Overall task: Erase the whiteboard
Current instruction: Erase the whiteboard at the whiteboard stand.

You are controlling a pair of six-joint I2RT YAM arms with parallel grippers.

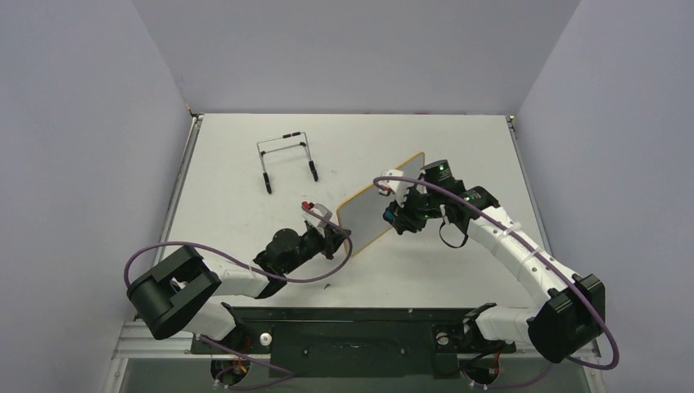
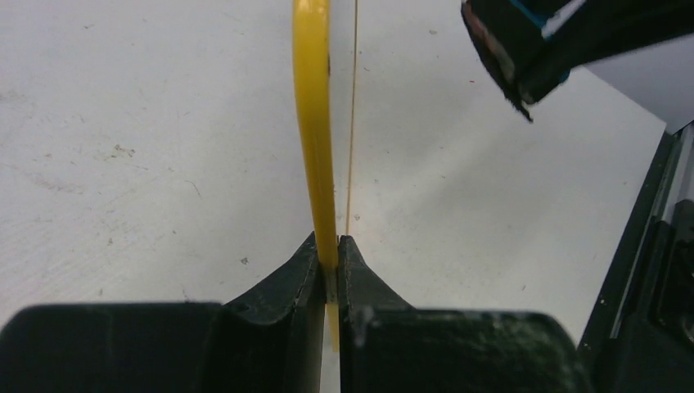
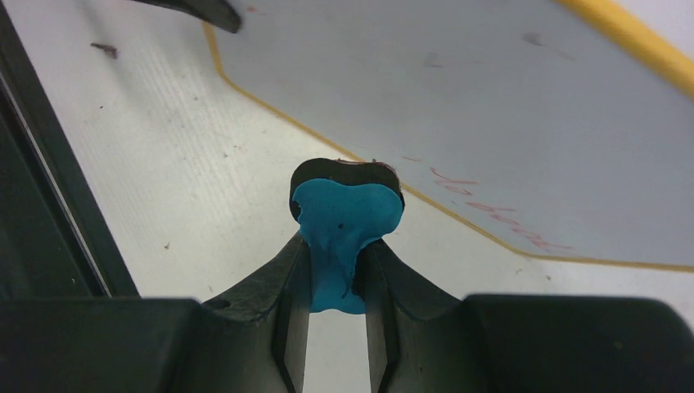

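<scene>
Holding whiteboard (image 1: 380, 201) tilted up on edge over table (image 1: 458, 147) near centre, yellow rim pinched hard between left gripper (image 2: 327, 246) fingers at board's 8 o'clock corner. Grasping blue eraser (image 3: 348, 205) tight in right gripper (image 3: 337, 244), at board's 4 o'clock side, dark felt face toward board. Cannot tell whether touching the surface. Faint red writing (image 3: 499, 217) showing along board's lower edge, at 3 o'clock of eraser. Black wire easel stand (image 1: 286, 160) at 11 o'clock of board, well apart.
</scene>
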